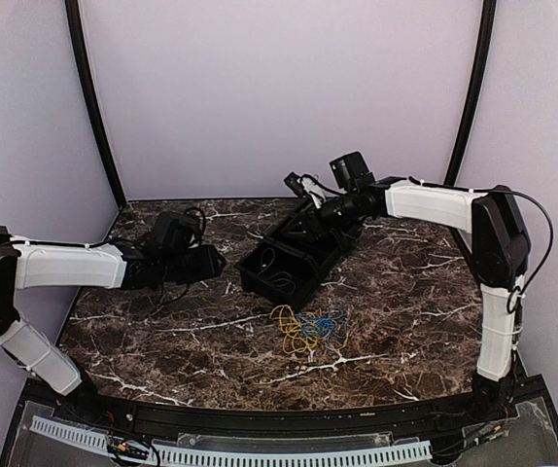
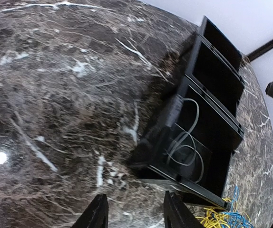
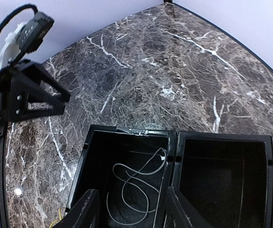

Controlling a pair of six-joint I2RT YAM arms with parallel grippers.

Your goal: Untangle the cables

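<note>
Cables (image 1: 308, 329): a yellow and blue bundle, tangled, on the table (image 1: 162, 331) just near of the black tray (image 2: 160, 137). One grey cable (image 3: 135, 183) lies in the tray's nearest compartment.

Left gripper (image 2: 135, 197): jaws apart, empty, left of the tray.

Right gripper (image 3: 130, 192): jaws apart, empty, above that compartment.

Recommendation: pinch a single outer loop, pin the rest with the other arm, and draw slowly.

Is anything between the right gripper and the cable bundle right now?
Yes, the black tray. The right gripper hangs open over its end compartment, and the cables lie on the table just past that end wall. Nothing else visible intervenes.
</note>
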